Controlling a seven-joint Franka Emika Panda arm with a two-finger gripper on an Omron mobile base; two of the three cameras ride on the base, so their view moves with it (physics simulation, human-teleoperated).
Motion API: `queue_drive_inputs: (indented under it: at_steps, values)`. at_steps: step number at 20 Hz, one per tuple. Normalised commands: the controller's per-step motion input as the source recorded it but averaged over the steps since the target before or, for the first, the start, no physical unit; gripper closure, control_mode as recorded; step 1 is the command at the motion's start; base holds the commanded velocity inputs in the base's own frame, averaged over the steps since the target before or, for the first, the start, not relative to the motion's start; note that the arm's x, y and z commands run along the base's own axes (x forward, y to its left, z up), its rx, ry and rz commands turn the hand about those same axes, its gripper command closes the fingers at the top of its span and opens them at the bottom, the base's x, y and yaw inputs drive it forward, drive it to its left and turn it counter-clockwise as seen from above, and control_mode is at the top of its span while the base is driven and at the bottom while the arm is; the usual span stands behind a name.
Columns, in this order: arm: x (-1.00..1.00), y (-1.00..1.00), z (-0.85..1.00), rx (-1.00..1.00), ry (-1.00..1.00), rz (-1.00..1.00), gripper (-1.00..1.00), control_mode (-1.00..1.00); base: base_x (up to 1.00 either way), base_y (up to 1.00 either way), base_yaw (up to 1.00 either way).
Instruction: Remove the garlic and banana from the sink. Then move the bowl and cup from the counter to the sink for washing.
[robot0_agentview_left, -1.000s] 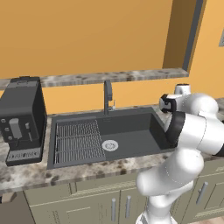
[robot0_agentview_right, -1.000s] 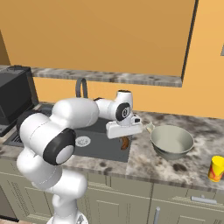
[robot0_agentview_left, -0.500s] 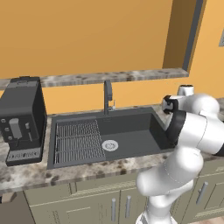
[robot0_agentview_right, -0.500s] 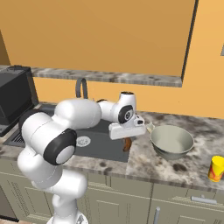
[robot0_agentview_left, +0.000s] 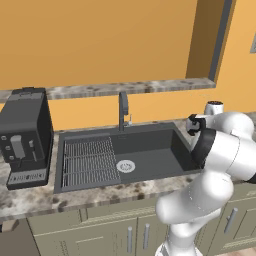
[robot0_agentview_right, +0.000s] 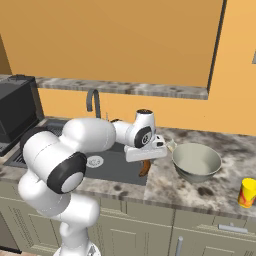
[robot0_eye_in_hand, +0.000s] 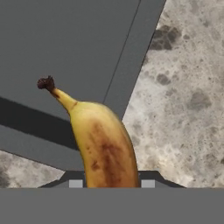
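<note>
My gripper (robot0_agentview_right: 144, 161) is shut on the banana (robot0_agentview_right: 144, 169), a yellow fruit with brown spots that hangs stem-down over the right rim of the dark sink (robot0_agentview_left: 150, 150). In the hand view the banana (robot0_eye_in_hand: 105, 148) rises between the fingertips of the gripper (robot0_eye_in_hand: 111, 183), with the sink's edge and speckled counter below it. The grey bowl (robot0_agentview_right: 196, 161) stands on the counter just right of the hand. The yellow cup (robot0_agentview_right: 247, 192) stands further right, near the counter's front. The garlic is on the counter just left of the bowl.
A black coffee machine (robot0_agentview_left: 25, 135) stands left of the sink. The dark faucet (robot0_agentview_left: 123, 107) rises behind the basin, with a wire rack (robot0_agentview_left: 90, 160) and round drain (robot0_agentview_left: 125, 166) inside. A stone ledge (robot0_agentview_left: 125, 89) runs along the orange wall.
The hand has carried the banana slightly to the right and a little lower, from over the basin to its right rim. The bowl and cup have not moved.
</note>
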Motion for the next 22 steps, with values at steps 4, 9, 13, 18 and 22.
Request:
queue_drive_inputs:
  at_steps: [4, 9, 13, 18, 22]
  values:
    - [0.00, -0.09, -0.09, -0.04, -0.01, -0.10, 1.00, -1.00, 0.00, 0.00, 0.00]
    - [0.00, -0.12, -0.06, -0.04, 0.00, -0.11, 1.00, -1.00, 0.00, 0.00, 0.00]
    - [0.00, -0.19, 0.00, -0.02, 0.00, -0.11, 1.00, -1.00, 0.00, 0.00, 0.00]
    - [0.00, -0.21, -0.02, 0.00, -0.01, -0.10, 1.00, -1.00, 0.00, 0.00, 0.00]
    - [-0.02, -0.14, -0.03, 0.00, -0.02, -0.10, 1.00, -1.00, 0.00, 0.00, 0.00]
